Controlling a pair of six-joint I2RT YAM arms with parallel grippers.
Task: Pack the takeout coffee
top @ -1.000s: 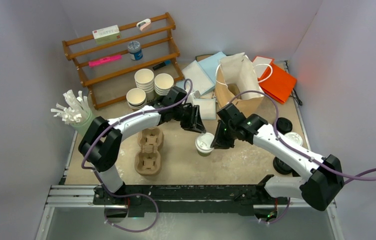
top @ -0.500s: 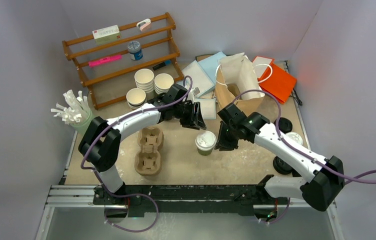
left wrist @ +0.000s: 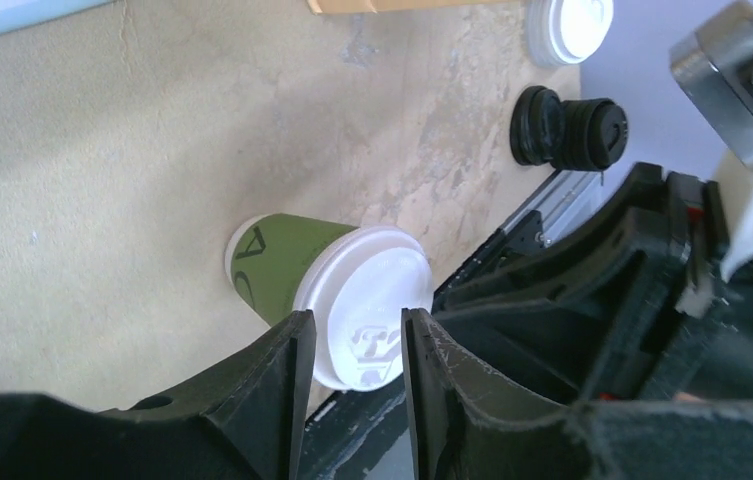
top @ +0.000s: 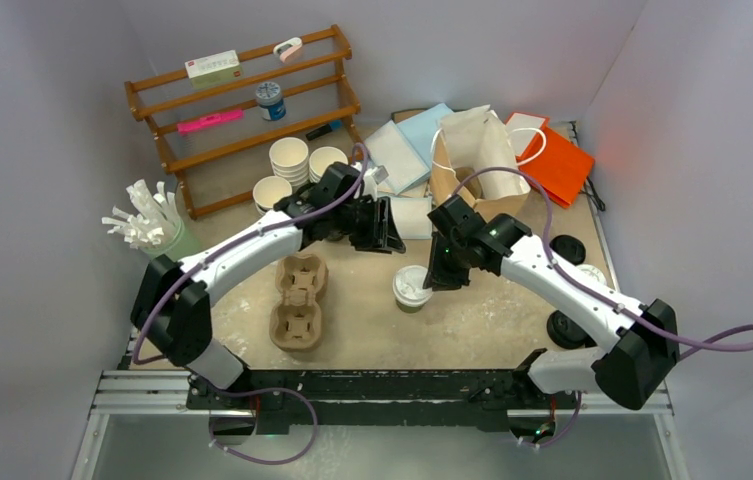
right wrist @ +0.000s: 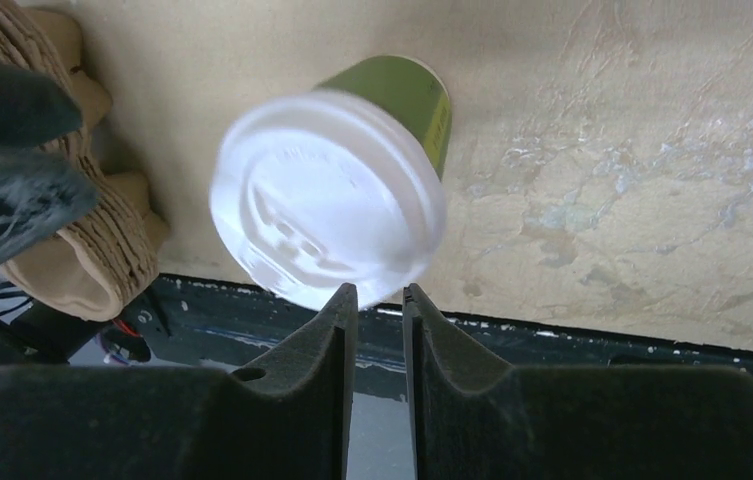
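Left arm [top: 242,255] and right arm [top: 572,290]: white shells, black joints, looping purple cables [top: 500,170], black wedge-shaped end effector fingers [right wrist: 292,400].

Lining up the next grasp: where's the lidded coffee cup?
Top view, centre: the lidded coffee cup stands between the pulp tray and the right gripper.

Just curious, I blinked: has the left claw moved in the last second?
Yes. The left claw has pulled away from the lidded cup, back toward the stacked paper cups.

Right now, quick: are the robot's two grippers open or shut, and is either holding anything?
Left gripper: open, holding nothing.
Right gripper: open only a crack, holding nothing.
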